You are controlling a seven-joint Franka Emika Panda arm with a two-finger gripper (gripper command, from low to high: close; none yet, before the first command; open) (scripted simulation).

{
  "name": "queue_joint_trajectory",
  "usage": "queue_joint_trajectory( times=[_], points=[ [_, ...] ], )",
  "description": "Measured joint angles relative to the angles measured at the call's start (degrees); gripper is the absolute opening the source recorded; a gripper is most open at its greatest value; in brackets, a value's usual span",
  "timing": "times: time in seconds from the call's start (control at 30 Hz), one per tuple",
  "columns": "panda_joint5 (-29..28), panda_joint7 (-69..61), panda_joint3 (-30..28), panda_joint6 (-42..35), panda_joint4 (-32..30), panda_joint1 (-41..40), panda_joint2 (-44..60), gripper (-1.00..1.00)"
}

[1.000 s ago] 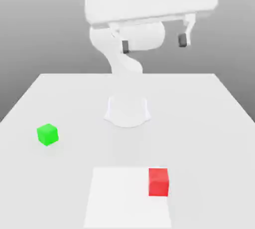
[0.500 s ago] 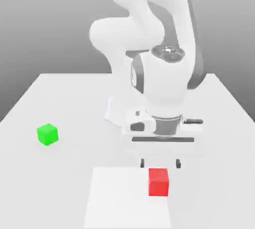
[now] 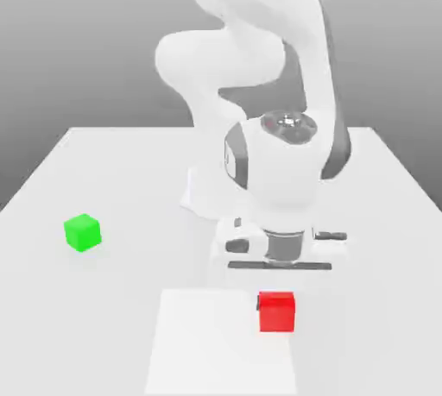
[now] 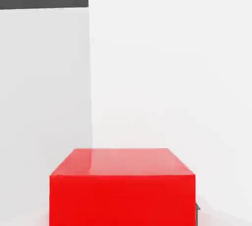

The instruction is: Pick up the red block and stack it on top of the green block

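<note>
The red block (image 3: 277, 312) rests on a white square patch near the table's front edge, towards the exterior view's right. My gripper (image 3: 277, 298) has come straight down over it, the jaws closed against its two sides, and the block still sits on the surface. The hand view has the red block (image 4: 122, 185) right up close, with a dark fingertip (image 4: 197, 213) at its lower corner. The green block (image 3: 82, 233) stands alone on the table at the exterior view's left, well apart from the arm.
The white patch (image 3: 207, 342) lies flat on the grey table (image 3: 371, 213). My arm's base (image 3: 207, 196) stands behind it at the table's middle. Open tabletop stretches between the two blocks.
The arm swung down from high above to the red block. Over the last half second the hand sank lower and the fingers closed on the block's sides.
</note>
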Motion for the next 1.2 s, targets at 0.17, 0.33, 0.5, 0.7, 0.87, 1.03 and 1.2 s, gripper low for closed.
queue_joint_trajectory(
  times=[0.17,0.33,0.5,0.7,0.87,1.03,1.2],
  points=[
    [-1.4,-8.3,-4.1,-5.8,-2.1,-8.9,-8.3,-1.00],
    [-5.9,-20.0,-12.3,-9.2,-4.9,-17.2,-14.8,-1.00],
    [-11.8,-30.8,-21.4,-11.4,-7.9,-26.7,-20.3,-1.00],
    [-19.2,-43.4,-31.7,-12.2,-11.8,-38.8,-25.0,-1.00],
    [-21.6,-49.4,-37.1,-9.1,-13.6,-42.9,-23.9,-1.00],
    [-18.7,-51.5,-39.1,-3.4,-13.6,-40.5,-18.3,-1.00],
    [-12.8,-55.5,-41.2,2.5,-13.7,-36.7,-12.1,-1.00]
  ],
)
